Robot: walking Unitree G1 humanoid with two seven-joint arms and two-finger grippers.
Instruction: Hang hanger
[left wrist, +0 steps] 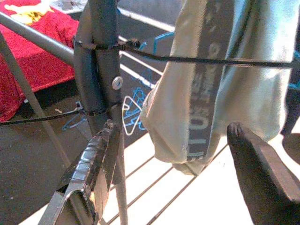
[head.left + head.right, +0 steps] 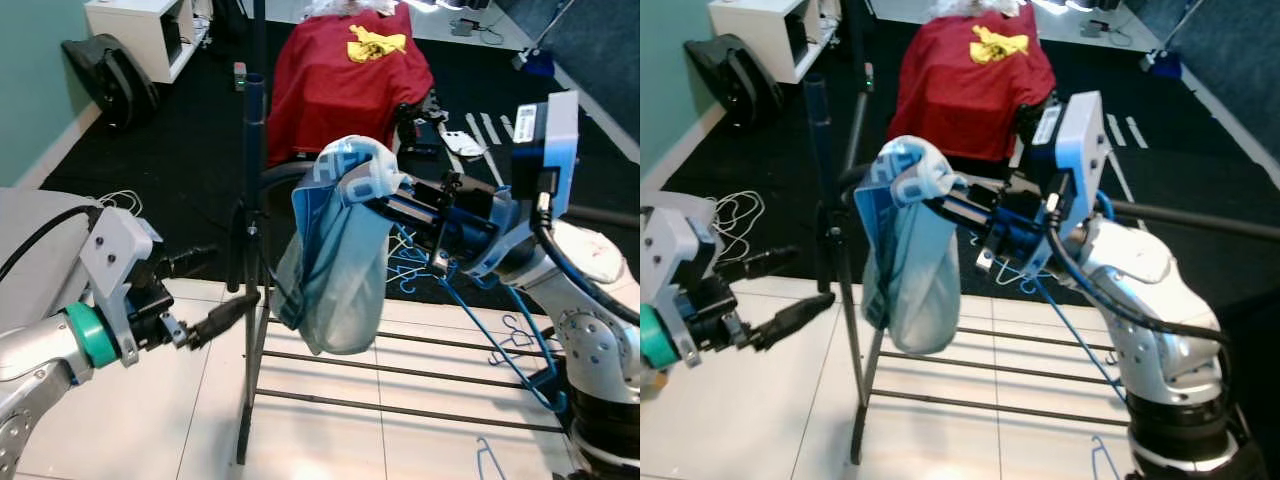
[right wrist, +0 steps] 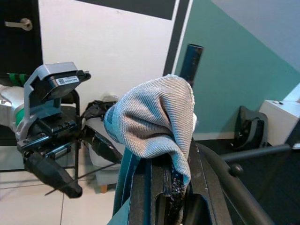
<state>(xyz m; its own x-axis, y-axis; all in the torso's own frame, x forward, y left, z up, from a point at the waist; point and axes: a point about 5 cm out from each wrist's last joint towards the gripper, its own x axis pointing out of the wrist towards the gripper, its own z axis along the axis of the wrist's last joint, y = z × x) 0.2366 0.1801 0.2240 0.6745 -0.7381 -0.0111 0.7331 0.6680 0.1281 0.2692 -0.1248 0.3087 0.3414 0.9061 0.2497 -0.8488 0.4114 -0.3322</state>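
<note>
Right hand [image 2: 975, 215] grips the pale blue garment [image 2: 335, 270], draped over its fingers, beside the rack upright [image 2: 253, 180]. Left hand [image 2: 215, 290], fingers parted, is near that upright. Risk: the hook may miss the rail [image 2: 285, 172] or the fabric snag, dropping the hanger.

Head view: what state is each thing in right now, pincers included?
Garment: draped over right pincer, hanging free.
Right pincer: shut on garment, beside the rack pole.
Left pincer: open, at the pole.
Rack: upright.
Blue hangers: lying on the floor.
</note>
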